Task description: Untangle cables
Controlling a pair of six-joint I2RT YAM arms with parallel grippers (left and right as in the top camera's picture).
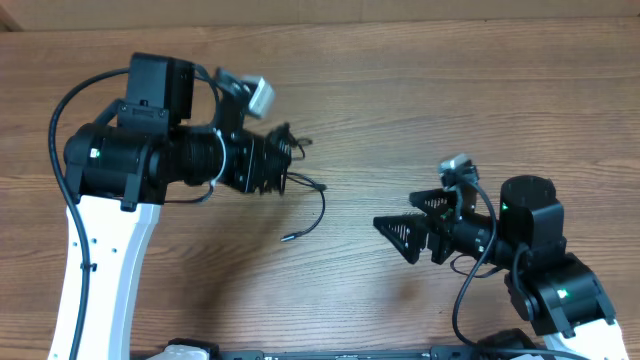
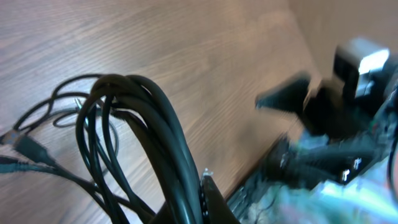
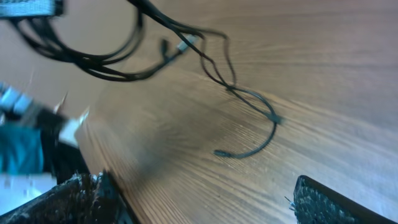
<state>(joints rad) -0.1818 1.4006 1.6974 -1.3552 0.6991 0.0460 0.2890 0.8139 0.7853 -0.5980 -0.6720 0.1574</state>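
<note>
Overhead, the left gripper (image 1: 283, 152) is seen at the upper left of the wooden table (image 1: 480, 90), clenched on the cables (image 2: 155, 118), which are bunched at its tip. In the left wrist view the bundle is shown as several dark loops arching up and over from the gripper's tip, with thinner strands and a few small plugs (image 2: 28, 148) hanging over the wood to the left. One loose strand (image 3: 268, 127) hangs down from the bundle above the table – it curves round and ends in a small plug (image 1: 288, 237) hanging above the wood, roughly between the two arms.

The right gripper (image 1: 396, 212) is held well apart from the cables, at the right side of the table and pointed left towards them. Its jaws are spread wide and nothing is held between them. In the right wrist view both dark fingers (image 3: 74, 199) are seen at the bottom corners, with bare wood between them; the trailing strand and its plug are seen ahead, untouched, while the raised tangle is seen blurred at the top left – several individual cords can still be told apart there.
</note>
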